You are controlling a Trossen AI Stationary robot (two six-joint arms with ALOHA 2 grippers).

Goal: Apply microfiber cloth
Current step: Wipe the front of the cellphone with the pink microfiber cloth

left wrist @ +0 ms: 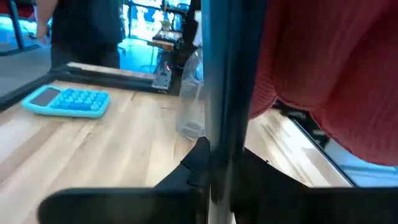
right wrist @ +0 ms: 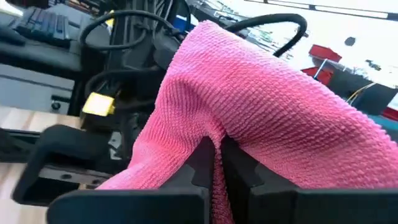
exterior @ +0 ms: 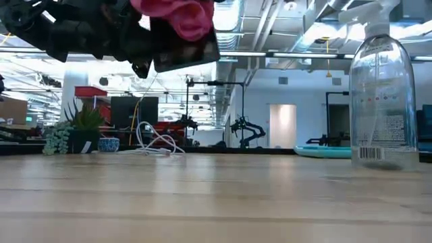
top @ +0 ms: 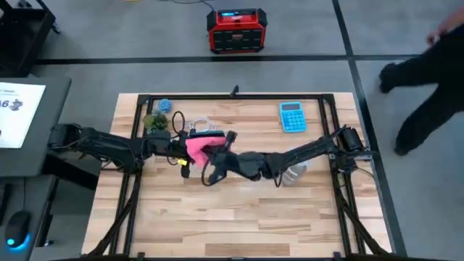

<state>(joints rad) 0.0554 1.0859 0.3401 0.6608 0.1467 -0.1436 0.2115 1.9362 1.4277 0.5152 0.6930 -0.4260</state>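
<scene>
Both arms are meeting just left of the table's centre, held up off the wood. The right gripper [right wrist: 216, 163] is reaching in from three o'clock, its two dark fingers pressed together on a fold of the microfiber cloth [right wrist: 261, 99], which is draping over them in a loose hump. In the high view the cloth [top: 197, 147] is sitting between the two wrists, at about ten o'clock from the table's middle. The left gripper [top: 176, 147], coming from nine o'clock, is gripping a thin dark slab, likely the phone [left wrist: 225, 93], edge-on; its jaws are clamped on that slab, and the cloth is hanging right against it. From the low view the cloth [exterior: 177, 15] is bunching on top of the dark slab [exterior: 185, 48], both clear of the table. The fabric is looking light, soft and limp, sagging wherever unsupported, so a pinch on a gathered fold, as now, seems the sound hold; a corner grip would probably let it trail. It should grip readily and is not fragile. A clear spray bottle [exterior: 382, 94] is standing at four o'clock from centre; a blue calculator [top: 292, 116] is lying at one o'clock; a small plant [top: 154, 122] is sitting near eleven o'clock.
</scene>
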